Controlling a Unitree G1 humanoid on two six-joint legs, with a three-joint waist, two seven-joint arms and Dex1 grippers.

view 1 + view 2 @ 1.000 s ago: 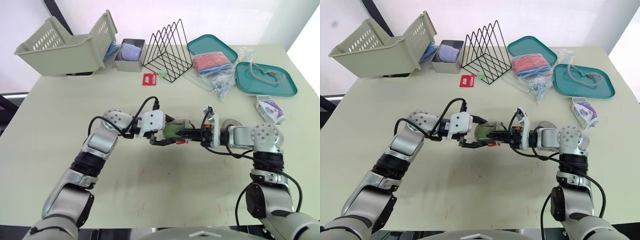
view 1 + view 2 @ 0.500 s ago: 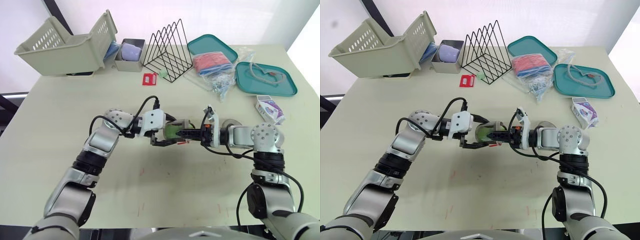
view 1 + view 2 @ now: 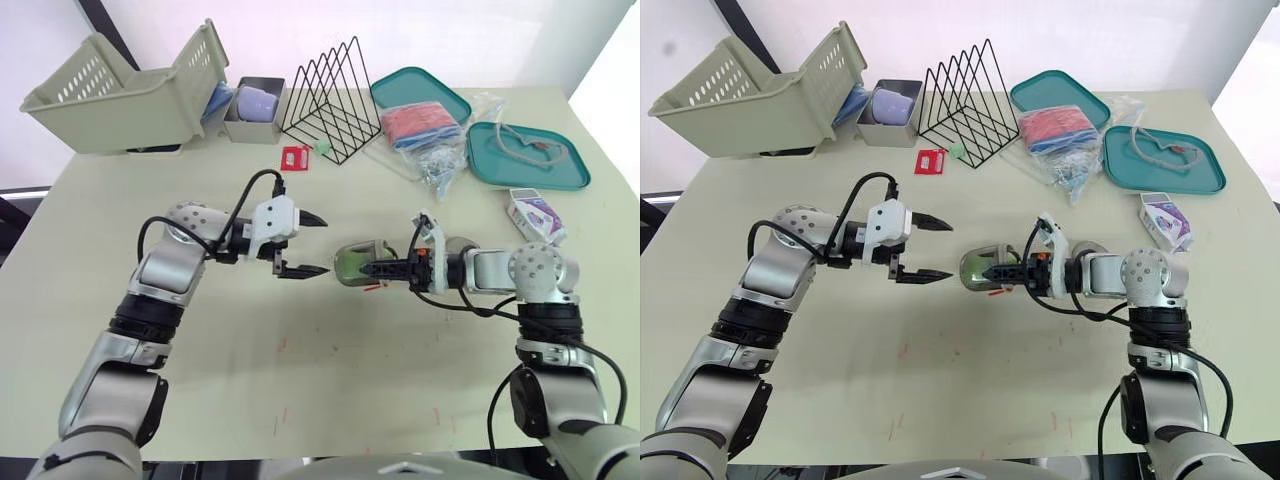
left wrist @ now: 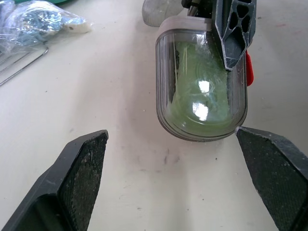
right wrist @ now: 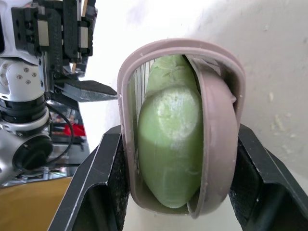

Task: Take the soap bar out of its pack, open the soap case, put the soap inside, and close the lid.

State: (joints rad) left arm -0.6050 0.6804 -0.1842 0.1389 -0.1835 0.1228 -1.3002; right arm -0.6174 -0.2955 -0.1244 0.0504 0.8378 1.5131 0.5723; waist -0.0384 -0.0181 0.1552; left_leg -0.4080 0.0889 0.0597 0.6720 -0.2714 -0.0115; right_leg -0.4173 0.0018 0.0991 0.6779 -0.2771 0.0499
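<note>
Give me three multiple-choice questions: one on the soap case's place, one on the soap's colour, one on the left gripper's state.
1. Where is the soap case?
A. in the basket
B. in the right gripper
C. on a teal tray

2. What colour is the soap?
A. white
B. red
C. green

3. The left gripper is:
A. open, clear of the case
B. shut on the case
C. shut on the rack

Answers: B, that gripper clamps it; C, green shows through the case; A, its fingers stand wide apart.
</note>
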